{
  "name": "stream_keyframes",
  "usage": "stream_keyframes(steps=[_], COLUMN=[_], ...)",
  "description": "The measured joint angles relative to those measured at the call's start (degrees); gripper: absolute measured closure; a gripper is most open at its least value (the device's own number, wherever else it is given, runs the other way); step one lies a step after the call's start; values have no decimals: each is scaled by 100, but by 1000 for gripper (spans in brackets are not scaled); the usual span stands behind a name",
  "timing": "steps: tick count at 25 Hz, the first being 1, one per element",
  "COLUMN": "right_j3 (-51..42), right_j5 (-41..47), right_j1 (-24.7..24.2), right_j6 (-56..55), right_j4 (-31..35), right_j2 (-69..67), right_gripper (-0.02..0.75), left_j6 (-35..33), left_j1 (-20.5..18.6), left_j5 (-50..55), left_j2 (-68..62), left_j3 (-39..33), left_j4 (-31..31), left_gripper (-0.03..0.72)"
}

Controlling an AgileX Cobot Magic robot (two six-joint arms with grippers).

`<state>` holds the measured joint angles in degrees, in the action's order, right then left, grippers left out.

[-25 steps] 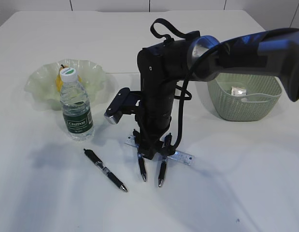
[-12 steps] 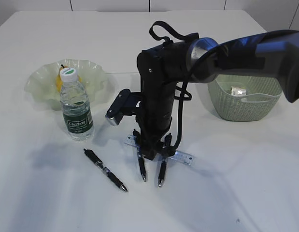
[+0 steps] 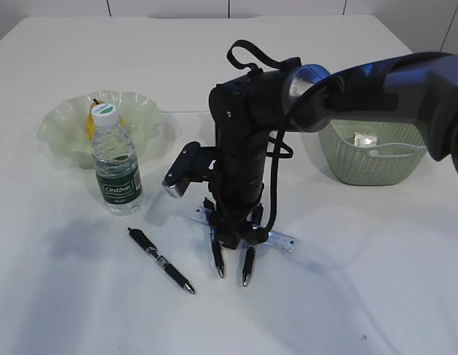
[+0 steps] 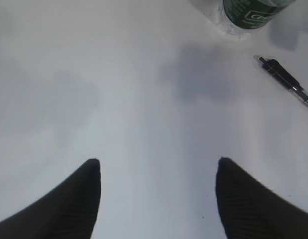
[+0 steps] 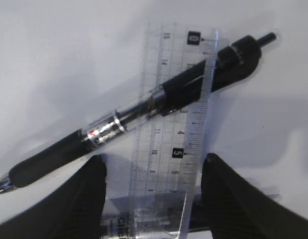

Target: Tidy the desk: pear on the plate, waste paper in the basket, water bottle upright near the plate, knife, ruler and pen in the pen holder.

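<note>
R gripper [image 3: 232, 272] points straight down at the white desk [image 3: 347, 281] near centre, jaws spread, fingertips at or just above the surface, nothing pinched. In the R wrist view its two dark fingers [image 5: 74, 199] stand either side of a clear ruler [image 5: 176, 129] lying flat, w/ a black pen [image 5: 144, 107] seen through it, crossing it at a slant; can't tell for sure which lies on top. In the exterior view the ruler [image 3: 282, 240] shows just behind the gripper, partly hidden by the arm. A second black pen [image 3: 160, 260] lies on the desk to the L of the gripper, apart from it. Water bottle [image 3: 116, 164] w/ white cap and green label stands upright just in front of the pale ruffled plate [image 3: 140, 122]; sth yellow, prob. the pear [image 3: 90, 122], sits on the plate behind the bottle, mostly hidden. Green woven basket [image 3: 373, 159] stands at the R, a small crumpled bit of paper [image 3: 365, 138] inside. L gripper [image 4: 158, 164] is seen in its own wrist view only: jaws spread, empty, above bare desk, w/ the bottle base [image 4: 251, 12] and one end of the pen [image 4: 285, 82] at the top R of that view.
</note>
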<state>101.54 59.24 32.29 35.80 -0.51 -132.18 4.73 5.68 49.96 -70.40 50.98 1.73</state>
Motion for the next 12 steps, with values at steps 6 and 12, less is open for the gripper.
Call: stream_keyframes(steps=[6, 12], right_j3=[0, 0], right_j5=[0, -3], right_j1=[0, 0], right_j6=[0, 0], right_j4=[-11, -11], right_j2=[0, 0], right_gripper=[353, 461], left_j6=[0, 0], left_j1=[0, 0], left_j5=[0, 0], left_j2=[0, 0], left_j3=[0, 0], left_j4=[0, 0], left_gripper=[178, 178])
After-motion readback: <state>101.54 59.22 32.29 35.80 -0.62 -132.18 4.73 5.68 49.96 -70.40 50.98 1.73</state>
